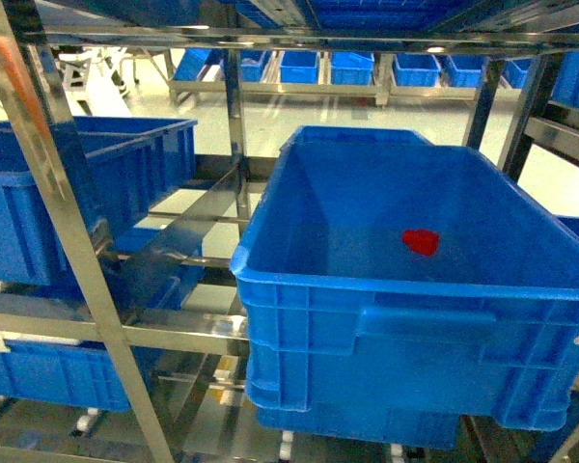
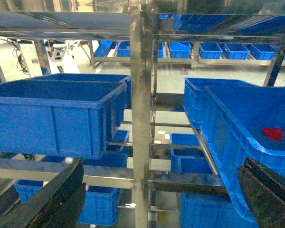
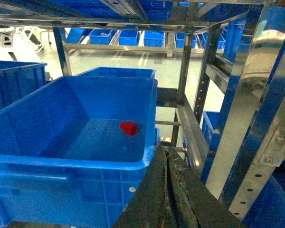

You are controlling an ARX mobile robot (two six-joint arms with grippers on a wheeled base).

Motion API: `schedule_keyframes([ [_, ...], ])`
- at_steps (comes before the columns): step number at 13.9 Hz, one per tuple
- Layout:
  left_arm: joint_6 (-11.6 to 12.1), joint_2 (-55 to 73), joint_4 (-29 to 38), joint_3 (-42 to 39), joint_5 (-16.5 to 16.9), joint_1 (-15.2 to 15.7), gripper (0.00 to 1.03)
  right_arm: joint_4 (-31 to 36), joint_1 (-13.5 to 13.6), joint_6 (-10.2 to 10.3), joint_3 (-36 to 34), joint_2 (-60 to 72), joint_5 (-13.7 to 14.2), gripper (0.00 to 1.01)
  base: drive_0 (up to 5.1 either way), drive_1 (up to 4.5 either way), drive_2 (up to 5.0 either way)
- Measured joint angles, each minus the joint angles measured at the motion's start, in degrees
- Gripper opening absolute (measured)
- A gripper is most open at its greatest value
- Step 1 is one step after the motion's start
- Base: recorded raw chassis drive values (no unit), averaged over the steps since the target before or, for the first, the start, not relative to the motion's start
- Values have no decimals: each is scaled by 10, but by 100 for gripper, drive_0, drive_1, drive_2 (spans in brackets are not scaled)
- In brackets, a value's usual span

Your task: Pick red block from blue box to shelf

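Seen from its wrist camera, the right end effector [image 3: 168,190] sits nearest the work, its dark fingers pressed together with nothing between them, poised just outside the near right corner of the blue box [image 3: 71,164]. The left end effector [image 2: 152,199] waits farther off to the side, its fingers spread wide apart and empty, with a steel post of the shelf [image 2: 141,118] standing between it and the box. Inside the box, the red block [image 3: 129,127] rests alone on the floor toward the far right, ahead of the right end effector and slightly to its left, below the rim. The right arm looks the nearer of the two; its reach would have to go up over the wall and then down. The block appears squarish, with no clear long axis. Beyond, more blue crates [image 1: 77,193] fill the shelf.
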Motion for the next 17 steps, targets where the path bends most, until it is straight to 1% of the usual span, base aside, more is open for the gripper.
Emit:
schedule_keyframes([
  [4, 0, 0, 0, 0, 0, 0, 98, -102, 0, 0, 0, -113, 0, 2, 0, 0, 0],
  [8, 0, 0, 0, 0, 0, 0, 98, -182, 0, 0, -1, -195, 0, 2, 0, 0, 0],
  [13, 0, 0, 0, 0, 0, 0, 98, -205, 0, 0, -1, -219, 0, 2, 0, 0, 0],
  [17, 0, 0, 0, 0, 0, 0, 98, -259, 0, 0, -1, -272, 0, 2, 0, 0, 0],
])
